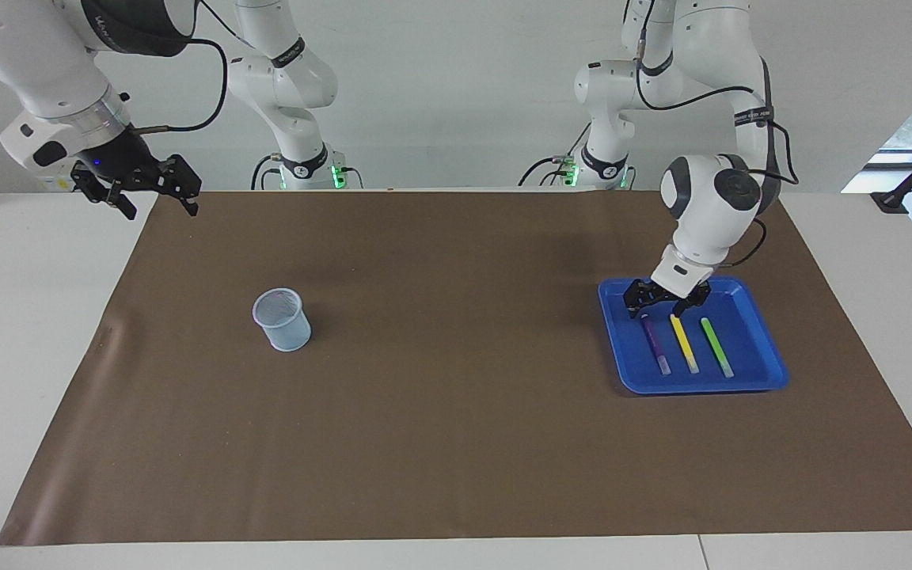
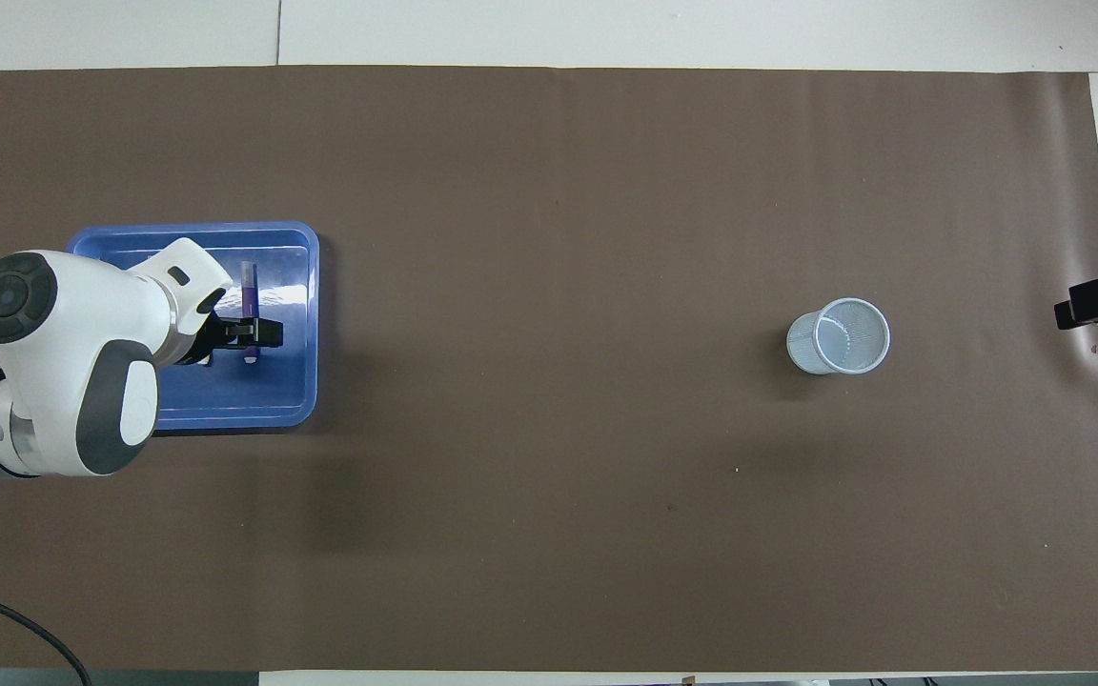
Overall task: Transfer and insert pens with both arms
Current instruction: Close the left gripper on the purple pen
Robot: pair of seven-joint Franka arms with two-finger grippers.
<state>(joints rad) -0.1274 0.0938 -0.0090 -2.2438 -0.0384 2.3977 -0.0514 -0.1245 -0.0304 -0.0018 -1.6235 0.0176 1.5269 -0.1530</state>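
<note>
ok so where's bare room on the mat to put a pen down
The brown mat lies bare between the mesh cup and the blue tray. The tray is crowded: three pens, with the left end effector low over the purple pen.

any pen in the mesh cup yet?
No: in the facing view the purple pen, yellow pen and green pen all lie in the blue tray, and the mesh cup holds none.

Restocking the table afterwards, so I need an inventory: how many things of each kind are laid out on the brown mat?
Pens: 3, namely purple pen, yellow pen, green pen
Blue tray: 1
Mesh cup: 1
Total: 5
</note>
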